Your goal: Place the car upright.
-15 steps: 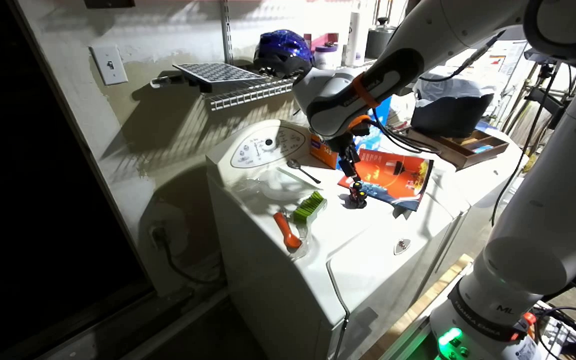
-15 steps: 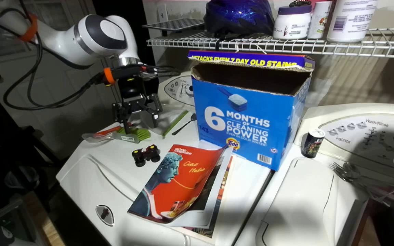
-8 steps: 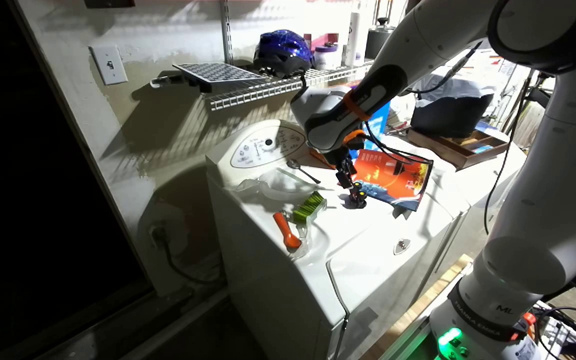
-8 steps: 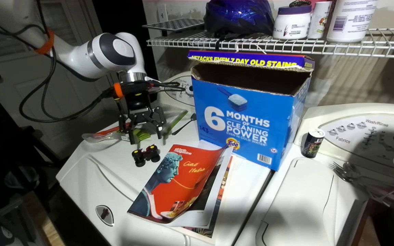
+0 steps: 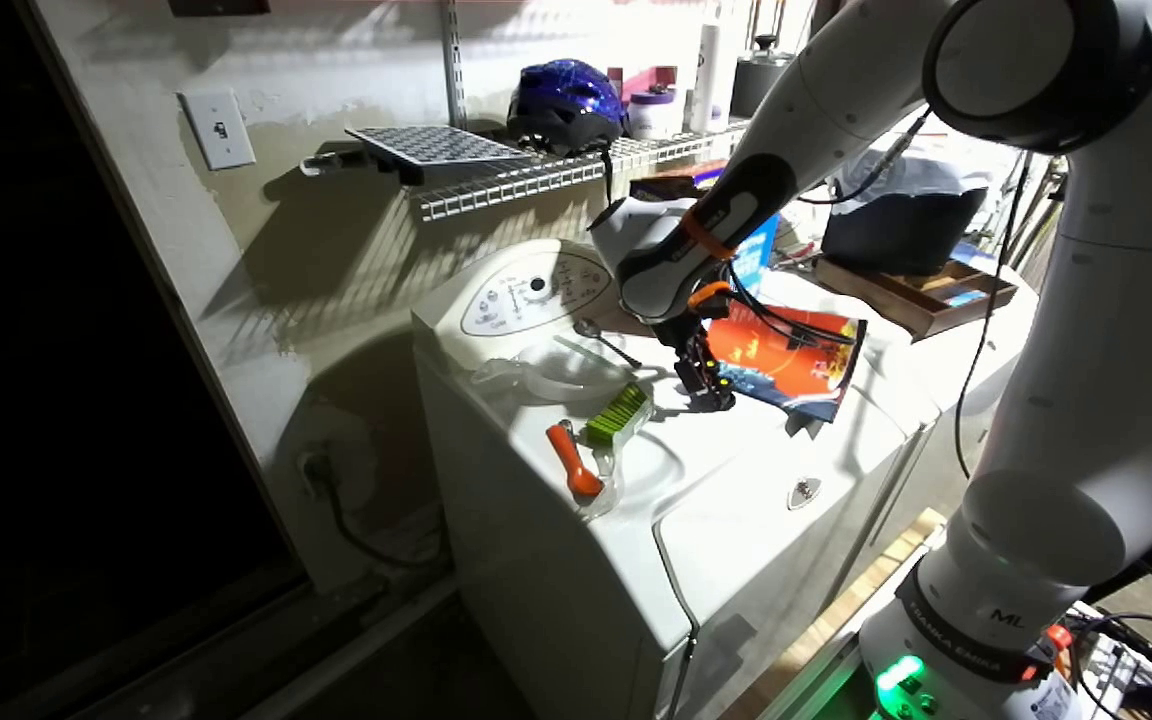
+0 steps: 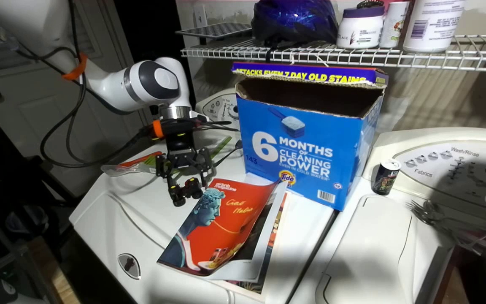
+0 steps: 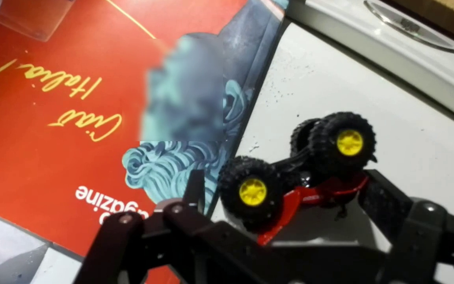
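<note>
Toy monster truck [image 7: 304,181] is seen on its side at the edge of the Airbnb magazine [image 6: 222,228] — yellow hubs [image 7: 350,142] upward. It is straddled by the gripper [image 7: 284,172] — fingers [image 7: 384,197] spread, contact not discernible.

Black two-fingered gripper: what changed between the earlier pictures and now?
The black two-fingered gripper has come down and rightward in an exterior view; its open jaws now straddle the small red toy car with black tyres and yellow hubs, which looks nudged slightly toward the glossy orange-red paper magazine. Nothing was gripped or released. The magazine and blue cardboard detergent box stayed put.
</note>
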`<action>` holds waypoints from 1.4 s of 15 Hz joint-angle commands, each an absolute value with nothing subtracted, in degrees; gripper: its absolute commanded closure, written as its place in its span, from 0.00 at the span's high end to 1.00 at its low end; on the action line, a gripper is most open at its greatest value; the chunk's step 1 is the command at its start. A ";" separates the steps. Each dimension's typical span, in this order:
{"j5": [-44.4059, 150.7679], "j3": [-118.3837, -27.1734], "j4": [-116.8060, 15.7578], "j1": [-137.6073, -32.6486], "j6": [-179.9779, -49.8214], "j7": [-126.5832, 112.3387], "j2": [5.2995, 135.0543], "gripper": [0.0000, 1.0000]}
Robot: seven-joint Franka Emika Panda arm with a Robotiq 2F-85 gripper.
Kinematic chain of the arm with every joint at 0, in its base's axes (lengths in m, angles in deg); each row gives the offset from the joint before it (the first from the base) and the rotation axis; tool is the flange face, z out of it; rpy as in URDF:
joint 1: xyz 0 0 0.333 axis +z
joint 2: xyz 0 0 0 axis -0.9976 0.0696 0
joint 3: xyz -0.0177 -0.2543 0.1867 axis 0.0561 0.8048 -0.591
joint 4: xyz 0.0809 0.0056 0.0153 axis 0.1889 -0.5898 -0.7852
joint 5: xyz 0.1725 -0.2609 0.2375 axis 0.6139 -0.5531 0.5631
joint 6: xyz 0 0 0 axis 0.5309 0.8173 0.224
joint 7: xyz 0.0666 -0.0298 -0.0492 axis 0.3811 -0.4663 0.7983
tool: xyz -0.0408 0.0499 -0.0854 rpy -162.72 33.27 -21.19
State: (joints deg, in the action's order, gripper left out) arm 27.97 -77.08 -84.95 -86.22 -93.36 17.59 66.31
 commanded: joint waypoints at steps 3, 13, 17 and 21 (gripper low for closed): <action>30.21 -76.45 -84.21 -87.45 -95.71 17.46 67.45 1.00; 32.60 -76.45 -84.08 -88.09 -95.27 19.19 66.93 0.31; 43.07 -77.10 -83.53 -90.02 -95.36 26.61 65.83 0.30; 54.64 -77.32 -82.06 -91.85 -94.50 35.72 66.21 0.26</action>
State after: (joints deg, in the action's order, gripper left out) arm 46.57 -76.33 -82.97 -89.97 -94.97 28.99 65.12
